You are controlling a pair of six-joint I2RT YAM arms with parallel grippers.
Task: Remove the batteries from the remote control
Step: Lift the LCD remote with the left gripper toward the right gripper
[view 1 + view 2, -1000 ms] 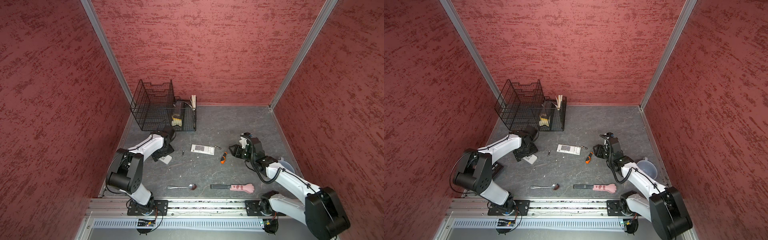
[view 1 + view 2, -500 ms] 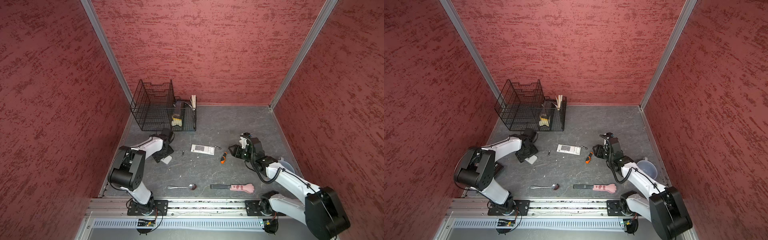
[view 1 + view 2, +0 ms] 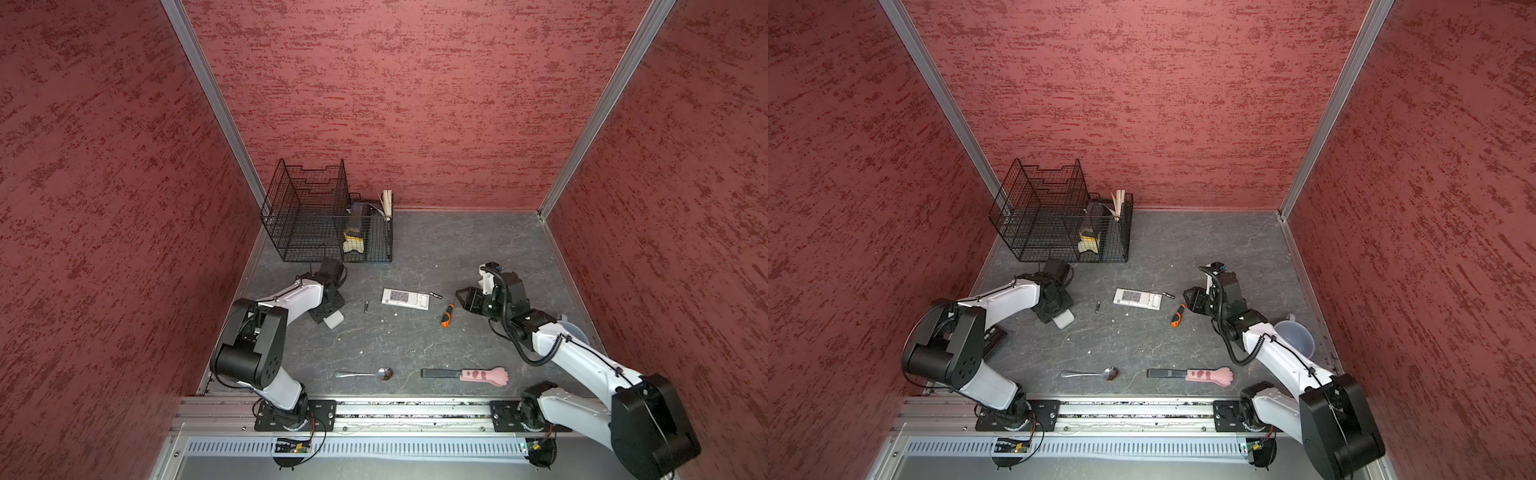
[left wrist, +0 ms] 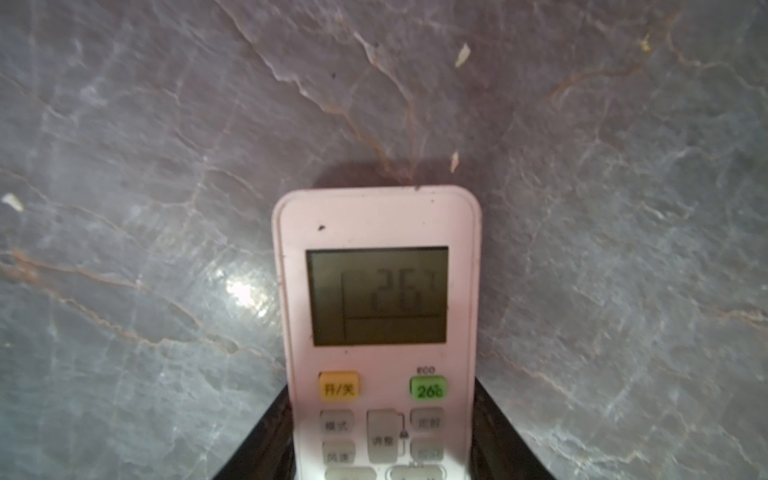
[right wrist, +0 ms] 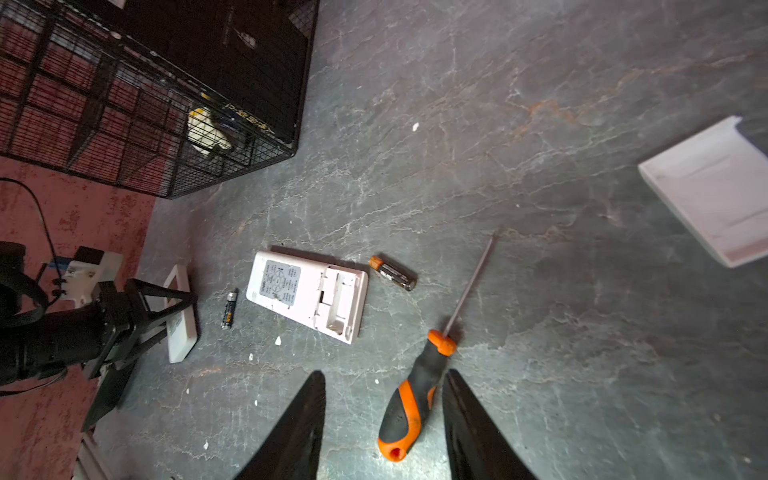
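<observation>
A white remote control [image 3: 405, 298] lies face down mid-table, its battery bay open and empty [image 5: 338, 307]. Two batteries lie loose beside it: one off its bay end [image 3: 435, 295] [image 5: 392, 273], one off its other end [image 3: 366, 306] [image 5: 230, 309]. A second remote control [image 4: 378, 291], screen lit, sits between the fingers of my left gripper [image 4: 382, 384] [image 3: 328, 311], which press on both its long sides. My right gripper [image 5: 385, 372] [image 3: 462, 297] hovers open over the screwdriver [image 5: 415, 399], touching nothing.
A black wire basket [image 3: 328, 216] stands at the back left. The orange-and-black screwdriver [image 3: 446, 316] lies right of the open remote. A spoon [image 3: 365, 374] and a pink paw-handled tool [image 3: 484, 375] lie near the front edge. A clear cup [image 3: 1296, 336] sits behind my right arm.
My left gripper's fingers have closed in onto the sides of the remote with the screen. The right arm has stayed where it was.
</observation>
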